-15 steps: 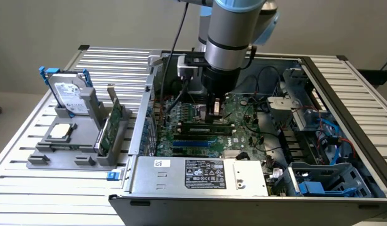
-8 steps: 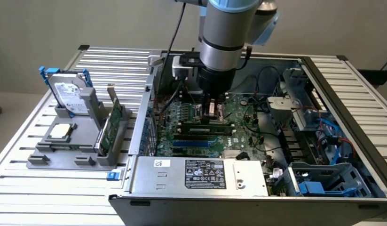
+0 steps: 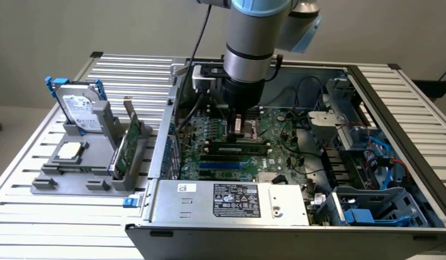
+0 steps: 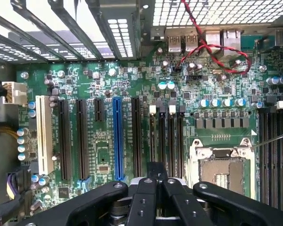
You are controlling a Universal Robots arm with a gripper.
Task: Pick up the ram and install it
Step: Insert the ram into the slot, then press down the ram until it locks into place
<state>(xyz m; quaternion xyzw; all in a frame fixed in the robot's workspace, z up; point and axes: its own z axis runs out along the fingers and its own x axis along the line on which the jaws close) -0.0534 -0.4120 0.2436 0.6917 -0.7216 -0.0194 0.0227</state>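
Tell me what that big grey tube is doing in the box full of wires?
It is a robot arm reaching into an open computer. One picture is taken from beside the table, the other from a camera on the arm's wrist, looking at the green board. Its gripper is shut. A thin memory stick seems to sit on the board just below it; I cannot tell whether they touch. Beside the computer, a grey stand holds a hard drive and a green card.

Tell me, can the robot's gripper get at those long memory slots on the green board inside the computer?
Probably yes. The case stands open, the shut gripper hangs just above the memory slots beside the processor socket, and the red cable lies clear of them.
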